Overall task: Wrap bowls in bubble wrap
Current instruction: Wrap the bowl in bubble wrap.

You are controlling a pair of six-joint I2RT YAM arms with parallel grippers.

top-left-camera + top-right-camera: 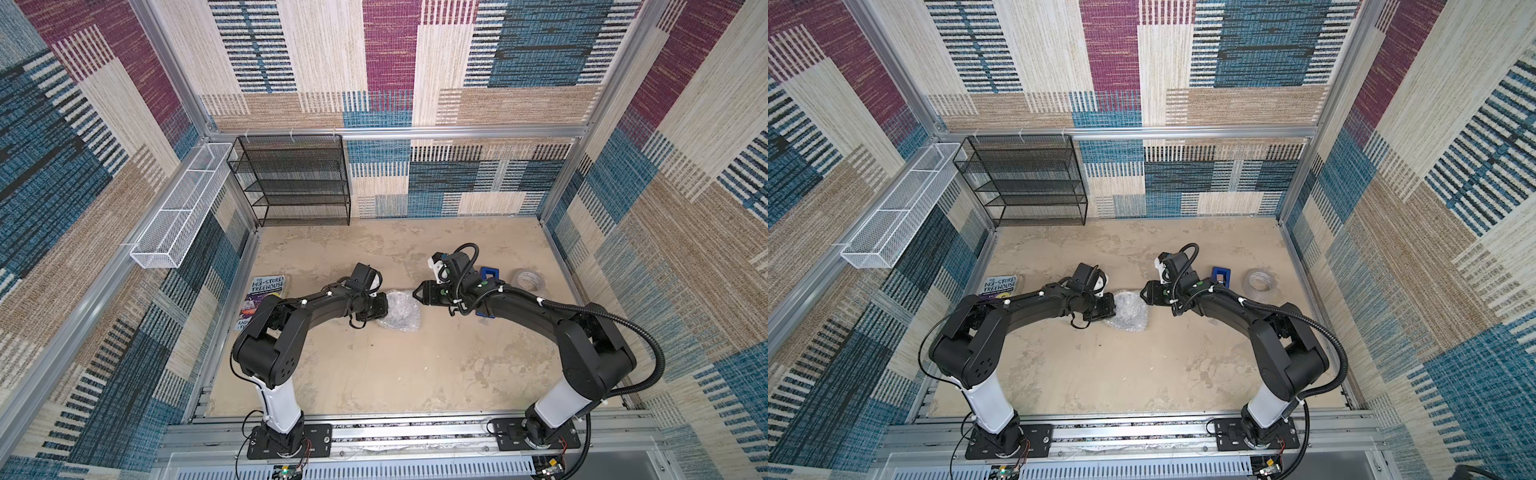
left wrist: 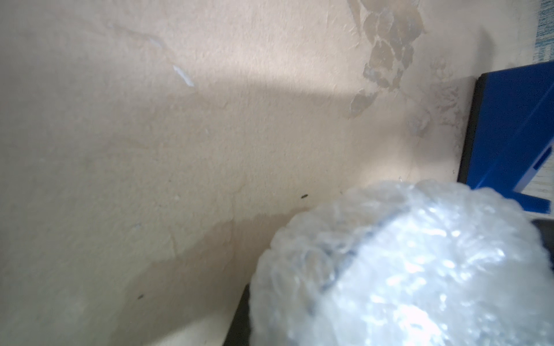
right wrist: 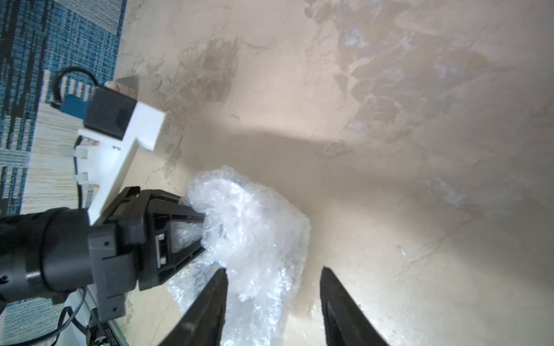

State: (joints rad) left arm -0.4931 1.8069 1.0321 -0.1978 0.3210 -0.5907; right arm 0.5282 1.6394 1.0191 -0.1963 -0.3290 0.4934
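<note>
Mid table (image 1: 395, 374): bubble wrap (image 1: 401, 311) bunched into crinkly lump, lying on surface. My left gripper (image 3: 205, 232) clamped on lump's left edge, fingers (image 3: 192, 214) buried in plastic. My right gripper (image 3: 274, 269) just right of lump, jaws apart, tips pointing at it; contact cannot tell. Bowl not distinguishable, only dark streaks through wrap (image 2: 404, 269). Left, beside wall: book (image 1: 266, 291). Right, slightly farther: blue block (image 1: 490, 274), then tape roll (image 1: 528, 281). Far left corner: black mesh shelf (image 1: 297, 183), white wire basket (image 1: 174, 216) on wall.
</note>
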